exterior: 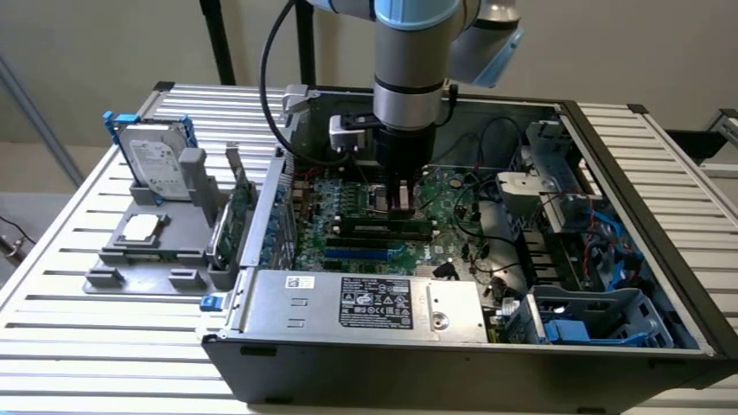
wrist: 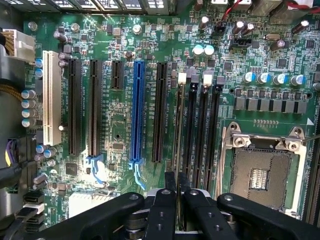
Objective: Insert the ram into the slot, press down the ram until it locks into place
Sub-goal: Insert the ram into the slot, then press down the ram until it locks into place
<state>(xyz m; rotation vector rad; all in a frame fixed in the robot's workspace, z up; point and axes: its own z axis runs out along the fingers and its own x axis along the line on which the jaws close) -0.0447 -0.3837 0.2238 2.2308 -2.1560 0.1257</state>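
My gripper (exterior: 402, 206) reaches straight down into the open computer case, over the memory sockets on the motherboard (wrist: 125, 50). In the wrist view the ram (wrist: 178, 125) appears edge-on as a thin strip. The gripper (wrist: 177, 181) is shut on its top edge, one black finger (wrist: 162, 210) on each side. The ram stands in line with the slot (wrist: 181, 87) that has a white end clip, next to several alike black memory slots (wrist: 202, 130). Whether it is fully seated I cannot tell. In the exterior view the ram (exterior: 366, 227) lies along the sockets just under the fingers.
A square metal CPU socket (wrist: 260, 172) sits beside the memory slots, and a blue slot (wrist: 137, 110) and black expansion slots lie on the other side. The power supply (exterior: 358, 303) fills the case front; cables (exterior: 496, 251) and a drive cage (exterior: 588, 316) crowd the exterior view's right. A hard drive (exterior: 162, 164) stands outside.
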